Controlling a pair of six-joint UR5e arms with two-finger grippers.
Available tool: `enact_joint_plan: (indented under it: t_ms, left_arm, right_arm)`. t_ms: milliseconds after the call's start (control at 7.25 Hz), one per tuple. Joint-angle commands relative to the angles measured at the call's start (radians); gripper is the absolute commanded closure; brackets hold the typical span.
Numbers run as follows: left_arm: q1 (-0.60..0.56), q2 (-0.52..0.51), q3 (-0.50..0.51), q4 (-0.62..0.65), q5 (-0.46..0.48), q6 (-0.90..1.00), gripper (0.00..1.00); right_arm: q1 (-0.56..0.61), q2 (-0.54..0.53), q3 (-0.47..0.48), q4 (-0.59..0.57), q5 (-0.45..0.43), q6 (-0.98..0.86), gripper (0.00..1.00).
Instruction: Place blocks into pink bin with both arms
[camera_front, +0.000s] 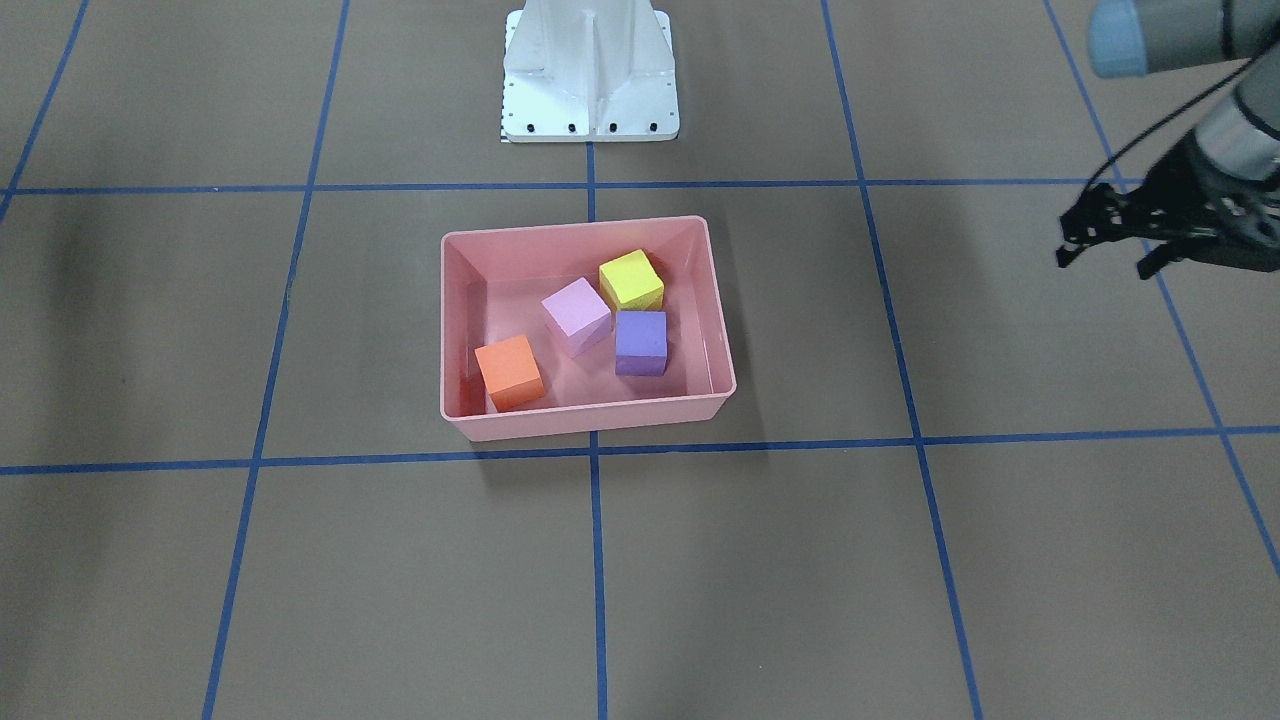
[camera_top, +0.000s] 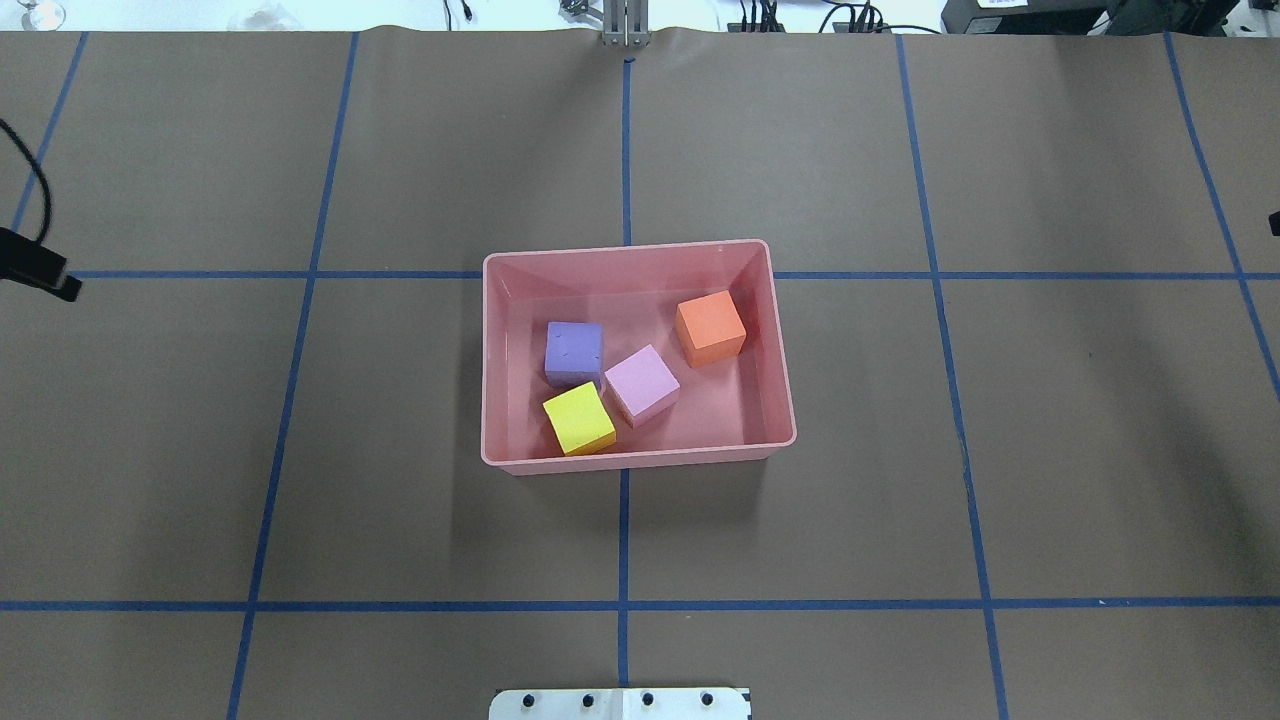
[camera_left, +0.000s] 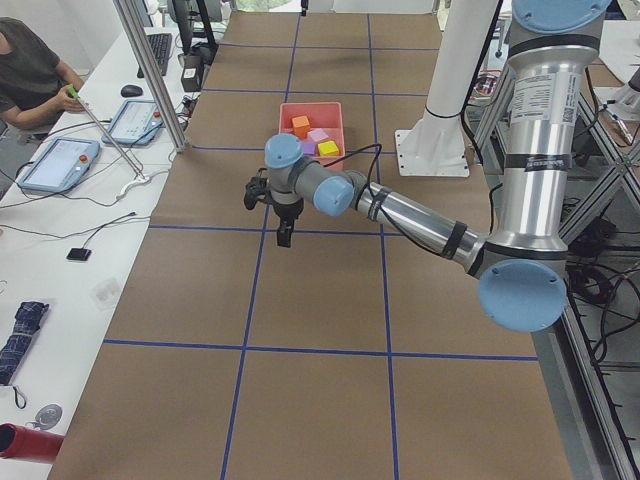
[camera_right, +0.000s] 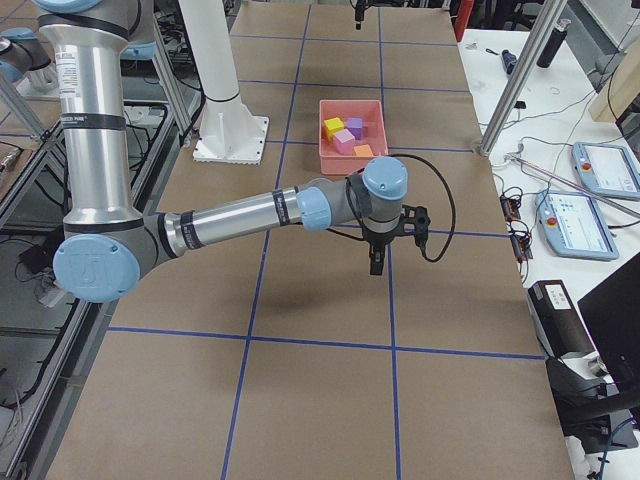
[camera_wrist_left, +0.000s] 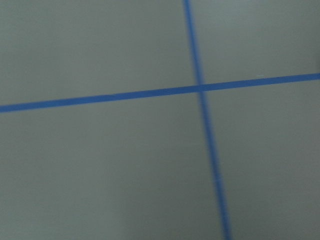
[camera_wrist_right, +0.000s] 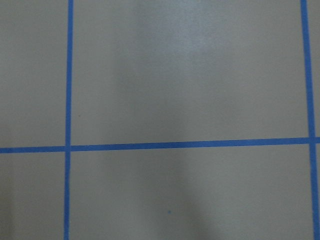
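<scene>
Bench (camera_front: 600, 600): brown sheet with a blue tape grid. Pink bin (camera_front: 590, 420): mid-bench, long axis left to right, holding all four blocks. Orange block (camera_front: 510, 372): near left corner, apart from the rest. Purple block (camera_front: 641, 341), light pink block (camera_front: 576, 315), yellow block (camera_front: 631, 279): clustered, yellow farthest. Left claw (camera_front: 1105, 255): fingers spread, empty; the bin lies well to its left and slightly nearer. Right claw (camera_right: 376, 262): also well apart from the bin, open and empty. White pedestal (camera_front: 590, 70): far edge. Judged: nothing left to fetch
</scene>
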Motion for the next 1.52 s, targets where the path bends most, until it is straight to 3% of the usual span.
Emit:
enact_joint_plan:
  t_ms: [0,138,1379]
  left_arm:
    - [-0.176,-0.016,0.212,0.000,0.001,0.284,0.00]
    - [-0.176,-0.034,0.221,0.003,0.061,0.278,0.00]
    - [-0.176,-0.051,0.246,-0.006,-0.005,0.240,0.00]
  right_arm:
    - [0.059,-0.077,-0.033,0.003,0.006,-0.105,0.01]
    - [0.071,-0.085,-0.025,-0.005,-0.001,-0.154,0.01]
    - [0.030,-0.059,-0.110,0.006,-0.028,-0.172,0.00]
